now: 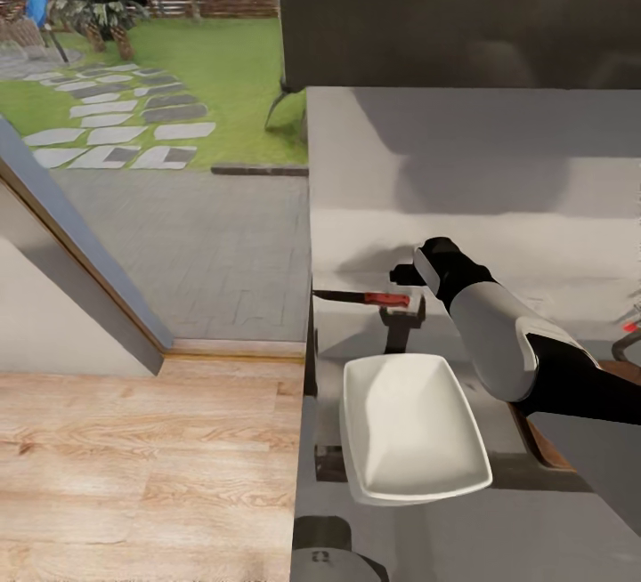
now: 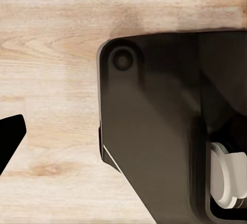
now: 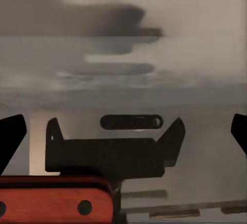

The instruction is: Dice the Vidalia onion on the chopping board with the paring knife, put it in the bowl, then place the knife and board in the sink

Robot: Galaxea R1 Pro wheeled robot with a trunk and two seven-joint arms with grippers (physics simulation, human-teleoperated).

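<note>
Wood-plank floor (image 1: 133, 466) fills the lower left of the head view, with a paved patio and lawn (image 1: 223, 57) beyond the open doorway. Grey glossy counter (image 1: 534, 208) takes the right half, thin edge running down the middle of the view. Right arm (image 1: 499, 333) reaches in from the right across the counter, white forearm shell, black wrist. White bowl (image 1: 409, 426) sits on the counter near its edge, squarish, flared rim, upright, nothing visible inside. Brown edge of the chopping board (image 1: 532, 441) peeks out under the right arm, just beside the bowl; mostly hidden. Right gripper (image 1: 405, 297) is just beyond the bowl, jaws open, not holding the red-handled paring knife, which lies on the counter beside it; the dark blade points toward the counter edge, tip about at the edge, knife roughly level. Right wrist view confirms: red handle with two rivets (image 3: 54, 199) lies on the counter at the lower left, black fingers (image 3: 108, 154) wide apart and not on it, counter surface blurred behind. Small red bit at the far right edge of the head view (image 1: 630, 327), can't tell what it is. Left wrist view shows the robot's dark base (image 2: 154, 131) over the wood floor, and one black fingertip (image 2: 10, 136) at the frame edge; left jaws' state: cannot tell.
</note>
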